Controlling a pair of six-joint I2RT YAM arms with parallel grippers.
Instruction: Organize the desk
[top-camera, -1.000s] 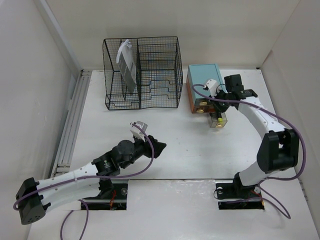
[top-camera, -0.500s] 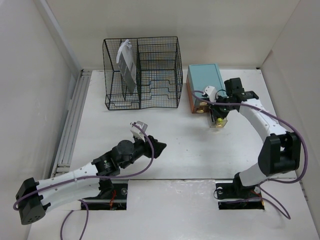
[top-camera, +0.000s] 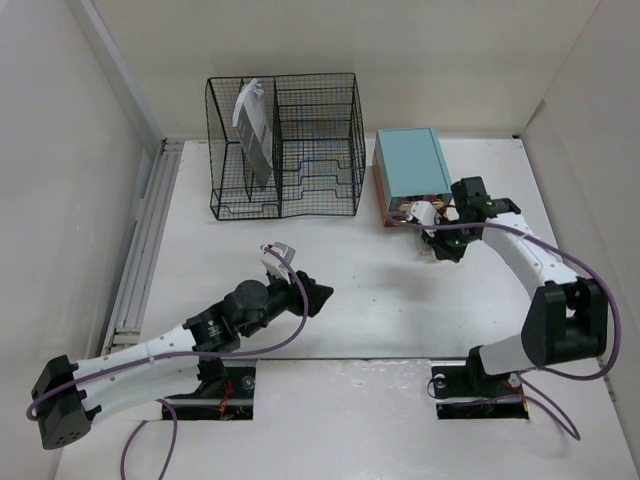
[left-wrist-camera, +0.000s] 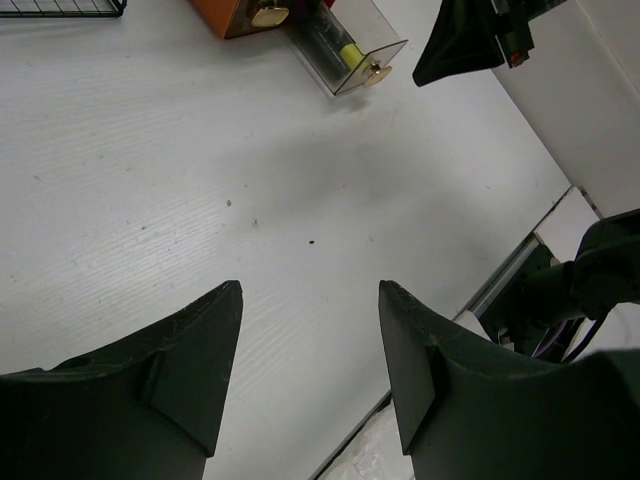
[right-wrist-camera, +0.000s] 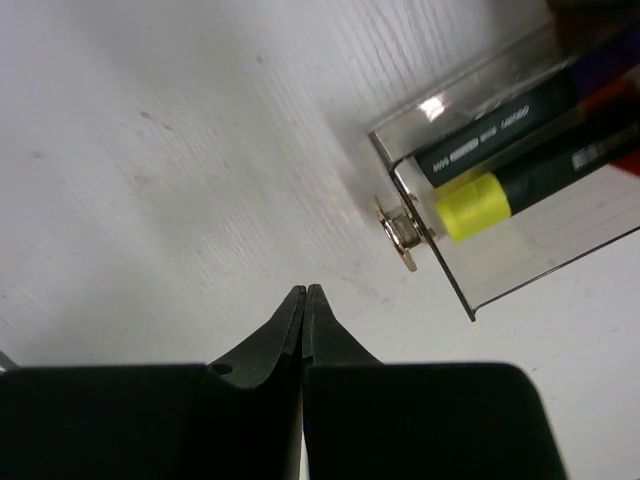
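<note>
1. We find the right gripper with its jaws pressed fully together and nothing between them, its tip low over the desk.
2. The desk is the broad white top under both arms. At its far right sits the teal-topped drawer box, with a clear drawer drawn out of it toward us.
3. The move ahead turns on the brass knob on the drawer's front. In the right wrist view it lies just ahead of the closed tip and a little to its right, near but not touching.
4. The drawer's long axis runs from that knob back into the box, and the pens inside lie along it, one showing a yellow end.
5. We judge that a push along this axis would slide the drawer home. The tip sits about on the knob's line, so it would need to push straight ahead or it may skid off the front.
6. The left gripper hangs about half open and empty, well apart from the drawer, so the right arm is clearly the nearer one.
</note>
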